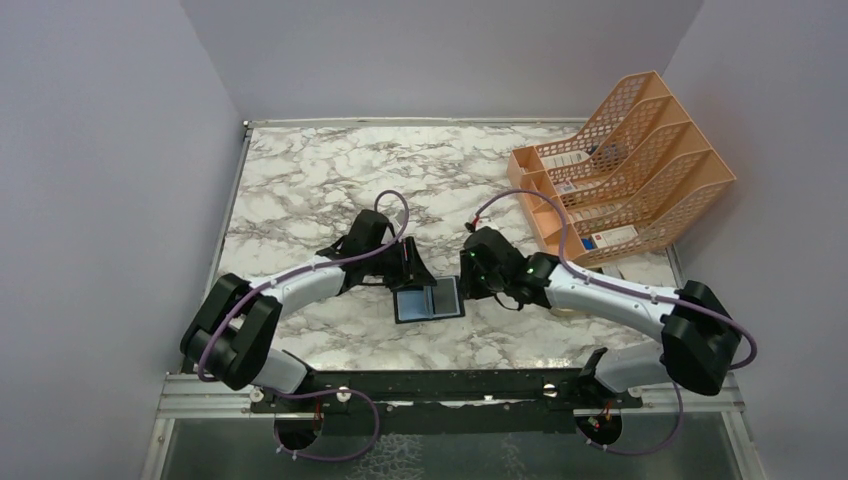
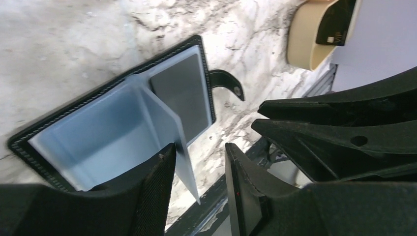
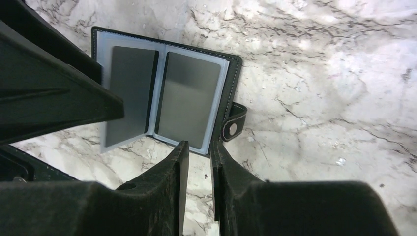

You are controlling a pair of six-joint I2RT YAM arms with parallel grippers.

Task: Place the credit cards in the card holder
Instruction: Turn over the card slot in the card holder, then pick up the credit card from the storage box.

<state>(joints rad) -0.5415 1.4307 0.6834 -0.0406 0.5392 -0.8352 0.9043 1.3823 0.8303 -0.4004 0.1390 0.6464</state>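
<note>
card holder, black, stitched, clear plastic sleeves; left gripper wide, right gripper narrow at its edge

A: Top external: high, fixed, near edge; looks down over the whole table.
B: Wrists: close, steep down. All three share the open card holder, just past both jaws.

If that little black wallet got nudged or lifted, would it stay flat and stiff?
Probably floppy: the card holder lies folded open, and one clear sleeve stands up loosely. Thin, so likely light; it might slide on the smooth marble table.
</note>
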